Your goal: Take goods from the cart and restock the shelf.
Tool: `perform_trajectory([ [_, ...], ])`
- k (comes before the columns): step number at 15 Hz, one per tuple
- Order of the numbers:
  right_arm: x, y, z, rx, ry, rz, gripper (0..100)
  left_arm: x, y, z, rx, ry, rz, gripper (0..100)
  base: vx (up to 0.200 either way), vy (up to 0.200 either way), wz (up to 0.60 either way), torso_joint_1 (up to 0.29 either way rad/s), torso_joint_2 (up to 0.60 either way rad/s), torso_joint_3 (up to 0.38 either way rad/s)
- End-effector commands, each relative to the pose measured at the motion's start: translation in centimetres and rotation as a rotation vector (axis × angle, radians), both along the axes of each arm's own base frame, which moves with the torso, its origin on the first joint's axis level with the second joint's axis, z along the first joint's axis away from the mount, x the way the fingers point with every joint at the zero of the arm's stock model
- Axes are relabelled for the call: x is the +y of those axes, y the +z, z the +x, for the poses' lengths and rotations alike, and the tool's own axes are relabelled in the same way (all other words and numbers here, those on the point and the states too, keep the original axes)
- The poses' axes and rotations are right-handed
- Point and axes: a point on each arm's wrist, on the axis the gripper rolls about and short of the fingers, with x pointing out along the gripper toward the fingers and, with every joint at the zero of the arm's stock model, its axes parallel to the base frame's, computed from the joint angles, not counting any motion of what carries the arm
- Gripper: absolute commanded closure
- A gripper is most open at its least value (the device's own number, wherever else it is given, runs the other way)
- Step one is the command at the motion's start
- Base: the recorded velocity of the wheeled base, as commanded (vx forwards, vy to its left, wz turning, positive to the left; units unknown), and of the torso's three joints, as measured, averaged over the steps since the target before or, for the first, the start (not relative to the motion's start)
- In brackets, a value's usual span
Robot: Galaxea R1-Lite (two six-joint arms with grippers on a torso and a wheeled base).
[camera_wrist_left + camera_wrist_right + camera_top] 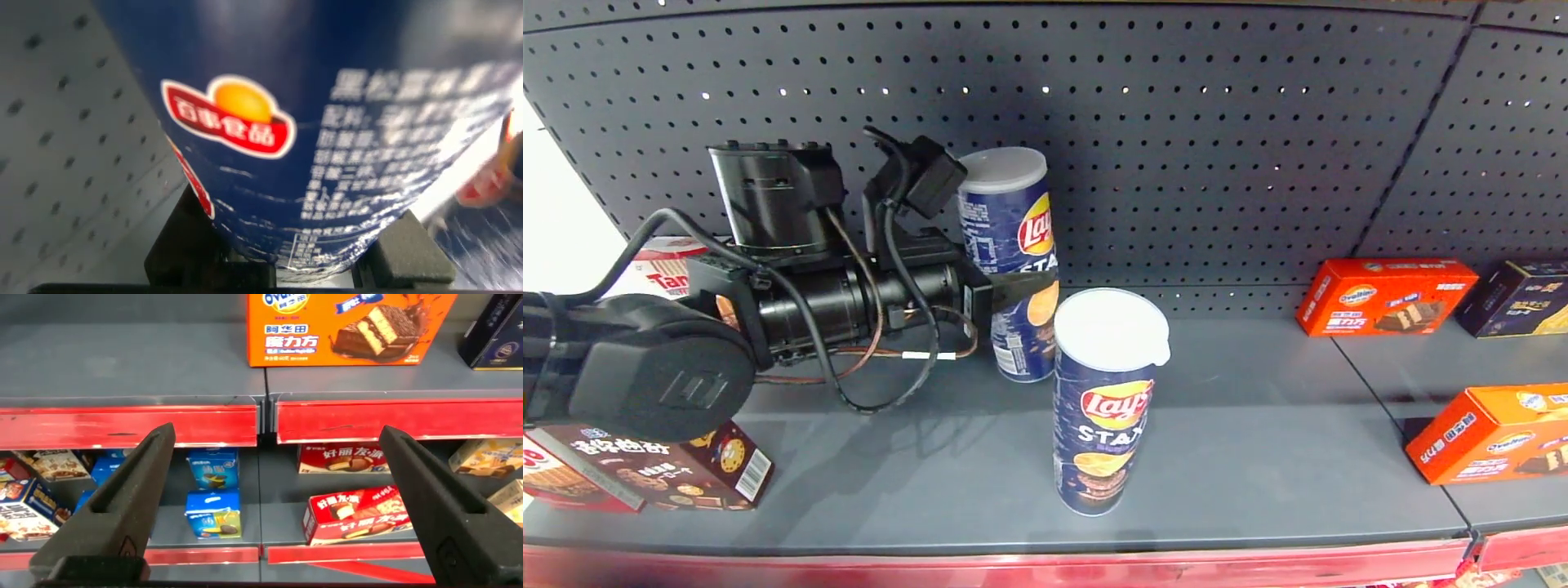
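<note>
Head view: two tall blue chip cans with white lids are in view, the front one standing on a grey shelf (pixel 1258 457) backed by dark pegboard (pixel 1217 147), the rear one held above it. The front can (pixel 1104 408) stands free near the middle. The rear can (pixel 1009 237) is at its 11 o'clock, close to the pegboard.

The left gripper (pixel 1021 298) comes in from 9 o'clock, and its fingers are clamped around the rear can's lower half. In the left wrist view that can (pixel 327 122) sits between two black pads (pixel 413 253), one pressed against each side.

At 3 o'clock lie two orange cake boxes, one at the back (pixel 1384 296) and one nearer the front (pixel 1494 433), plus one dark box (pixel 1519 298). At 8 o'clock lies one dark cookie box (pixel 686 474), and at 9 o'clock, behind the arm, one red-and-white wafer box (pixel 662 269).

Right wrist view: the right gripper (pixel 286 523) has its two fingers (pixel 122 506) spread wide, holding and touching nothing. Beyond them are red-edged lower shelves with boxed snacks.
</note>
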Motion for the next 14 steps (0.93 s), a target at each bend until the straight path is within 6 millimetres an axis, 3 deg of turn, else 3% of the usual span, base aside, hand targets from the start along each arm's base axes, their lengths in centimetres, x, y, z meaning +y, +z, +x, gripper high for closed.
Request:
perform_trajectory([
  [1,0.0,0.0,0.0,0.001,0.0,0.0,0,-0.8,-1.1,1.5,0.003,-0.005,0.025,100,0.0,0.0,0.0,0.0,0.0,0.0],
  [6,0.0,0.0,0.0,0.001,0.0,0.0,0,-1.9,-3.6,3.6,-0.022,-0.02,0.108,100,0.0,0.0,0.0,0.0,0.0,0.0],
  [14,0.0,0.0,0.0,0.003,0.0,0.0,0,-3.0,-3.6,6.0,-0.045,-0.017,0.088,100,0.0,0.0,0.0,0.0,0.0,0.0],
])
